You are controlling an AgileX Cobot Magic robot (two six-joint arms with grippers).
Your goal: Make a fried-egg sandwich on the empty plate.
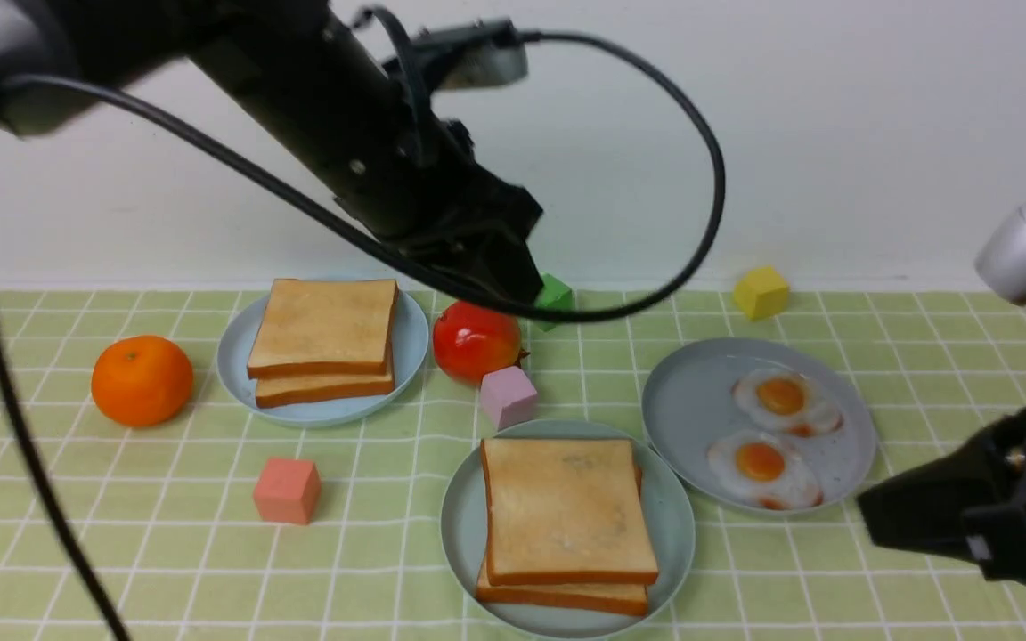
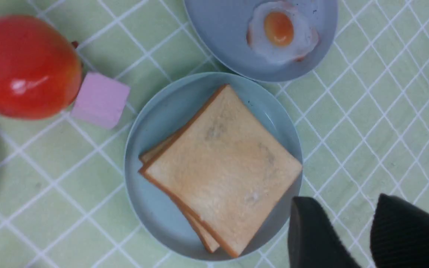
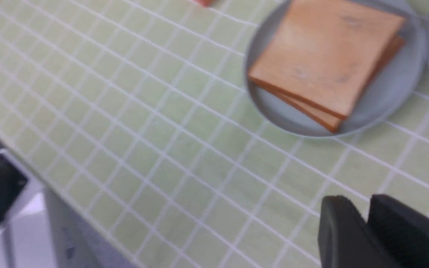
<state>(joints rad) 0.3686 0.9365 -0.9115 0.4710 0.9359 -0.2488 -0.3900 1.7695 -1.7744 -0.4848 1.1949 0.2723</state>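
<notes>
Left wrist: toast (image 2: 222, 167) beside hand (image 2: 367, 234)

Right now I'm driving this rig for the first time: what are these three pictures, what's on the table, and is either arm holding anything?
It is a two-armed robot. The front view looks forward from between the arms; each of the other two comes from a camera on one wrist. The near plate carries two stacked toast slices. The grey plate has two fried eggs; the blue plate has more toast. Around them lie an orange, a tomato and coloured blocks. The left gripper is open and empty. The right gripper holds nothing, fingers nearly together.
</notes>
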